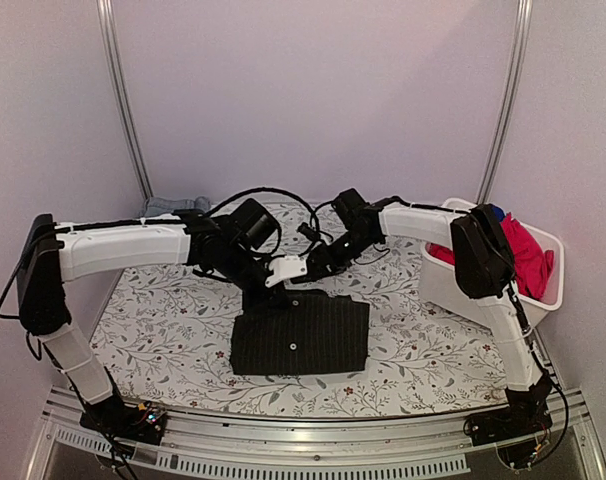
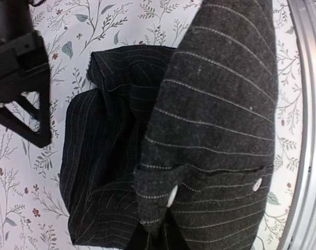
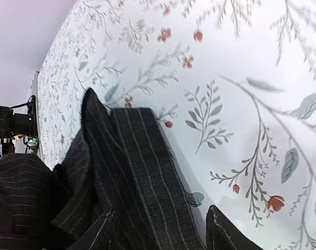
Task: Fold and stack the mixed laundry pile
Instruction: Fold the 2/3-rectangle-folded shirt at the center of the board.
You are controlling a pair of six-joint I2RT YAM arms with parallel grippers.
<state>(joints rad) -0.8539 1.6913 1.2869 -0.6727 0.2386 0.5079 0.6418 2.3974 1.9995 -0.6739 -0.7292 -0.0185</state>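
The black pinstriped shirt (image 1: 301,335) lies folded into a rectangle in the middle of the floral table cover. Its far edge is lifted, and my left gripper (image 1: 271,288) is shut on it. In the left wrist view, a buttoned fold of the shirt (image 2: 215,120) rises out of the pinch at the left gripper (image 2: 159,232). My right gripper (image 1: 318,268) hovers just right of the left one, over the same far edge. In the right wrist view one dark fingertip (image 3: 226,235) stands apart from the shirt's hem (image 3: 142,177), with table cover showing between them. The other finger shows dark against the shirt.
A white bin (image 1: 438,285) at the right holds a red-pink cloth (image 1: 528,255) and a royal blue cloth (image 1: 495,213). A light blue denim piece (image 1: 168,205) lies at the back left. The right arm's black end (image 2: 20,78) sits close beside the shirt.
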